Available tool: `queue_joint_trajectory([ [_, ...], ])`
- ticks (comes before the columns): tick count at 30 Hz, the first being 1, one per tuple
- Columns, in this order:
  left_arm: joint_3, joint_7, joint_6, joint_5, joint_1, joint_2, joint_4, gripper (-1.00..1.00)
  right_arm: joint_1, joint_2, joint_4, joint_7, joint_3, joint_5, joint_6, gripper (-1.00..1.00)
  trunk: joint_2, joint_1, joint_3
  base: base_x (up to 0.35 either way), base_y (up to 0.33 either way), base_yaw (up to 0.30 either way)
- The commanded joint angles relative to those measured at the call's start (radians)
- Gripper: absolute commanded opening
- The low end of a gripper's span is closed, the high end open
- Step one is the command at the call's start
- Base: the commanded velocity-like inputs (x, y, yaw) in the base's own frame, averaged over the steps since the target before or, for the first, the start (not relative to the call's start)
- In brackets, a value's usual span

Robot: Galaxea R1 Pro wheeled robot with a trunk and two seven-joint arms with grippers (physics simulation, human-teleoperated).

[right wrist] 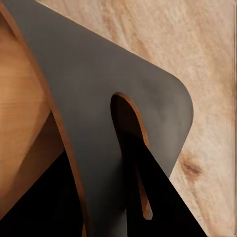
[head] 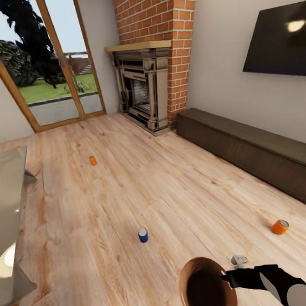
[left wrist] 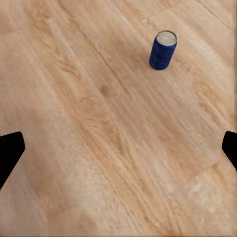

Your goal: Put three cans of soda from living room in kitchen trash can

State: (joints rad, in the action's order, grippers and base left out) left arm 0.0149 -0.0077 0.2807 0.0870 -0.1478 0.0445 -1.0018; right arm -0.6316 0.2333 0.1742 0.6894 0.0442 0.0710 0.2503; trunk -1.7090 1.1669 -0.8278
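Holding the trash can [head: 206,288] by its rim, the right gripper [head: 229,279] sits at the near edge of the head view, its fingers closed on the wall of the can. In the right wrist view one dark finger [right wrist: 153,197] lies against the grey outer wall [right wrist: 98,98], and the brown inner side shows beside it. The brown mouth of the can faces up, just beside the fingertips.

Only the two dark tips of the left gripper [left wrist: 118,148] show, standing wide apart with bare wooden floor [left wrist: 89,123] between them. They hold nothing.

Ahead of the left fingers, a little to one side, the blue can [left wrist: 163,50] stands upright on the floor, not touching them. In the head view it is between the two arms.

Beyond the right gripper, an orange can [head: 280,226] stands upright on the floor, near the long dark bench [head: 244,146] under the wall TV [head: 277,41].

Much farther from both grippers, the second orange can [head: 93,160] stands on the floor. Behind it are the brick fireplace [head: 144,94] and the glazed wooden doors [head: 51,64]. A grey table [head: 6,204] stands well to the left of the left fingers.
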Motion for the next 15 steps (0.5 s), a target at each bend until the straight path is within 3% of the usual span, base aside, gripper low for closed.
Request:
queue_joint_trajectory([
  [1, 0.000, 0.000, 0.000, 0.000, 0.000, 0.000, 0.000, 1.00, 0.000, 0.000, 0.001, 0.003, 0.009, -0.010, 0.003, -1.00, 0.000, 0.000, 0.000, 0.297, 0.058, -0.199],
  [10, -0.009, -0.001, -0.020, 0.002, 0.008, 0.000, 0.006, 1.00, 0.000, -0.001, 0.007, -0.008, 0.009, -0.007, 0.003, -1.00, 0.000, 0.000, -0.002, 0.303, 0.023, -0.110],
  [12, -0.011, -0.001, -0.069, 0.006, 0.018, -0.001, 0.004, 1.00, -0.001, -0.002, 0.010, -0.014, 0.009, -0.006, 0.005, -1.00, 0.000, 0.000, -0.002, 0.314, 0.003, -0.020],
  [14, -0.014, 0.000, -0.173, 0.009, 0.050, -0.003, -0.012, 1.00, -0.001, -0.001, 0.013, -0.018, 0.009, -0.006, 0.012, -1.00, 0.000, 0.000, -0.002, 0.318, 0.002, -0.010],
  [15, -0.015, 0.000, -0.261, 0.011, 0.090, -0.003, -0.026, 1.00, -0.002, -0.001, 0.014, -0.019, 0.009, -0.006, 0.028, -1.00, 0.000, 0.000, -0.002, 0.320, 0.001, -0.006],
])
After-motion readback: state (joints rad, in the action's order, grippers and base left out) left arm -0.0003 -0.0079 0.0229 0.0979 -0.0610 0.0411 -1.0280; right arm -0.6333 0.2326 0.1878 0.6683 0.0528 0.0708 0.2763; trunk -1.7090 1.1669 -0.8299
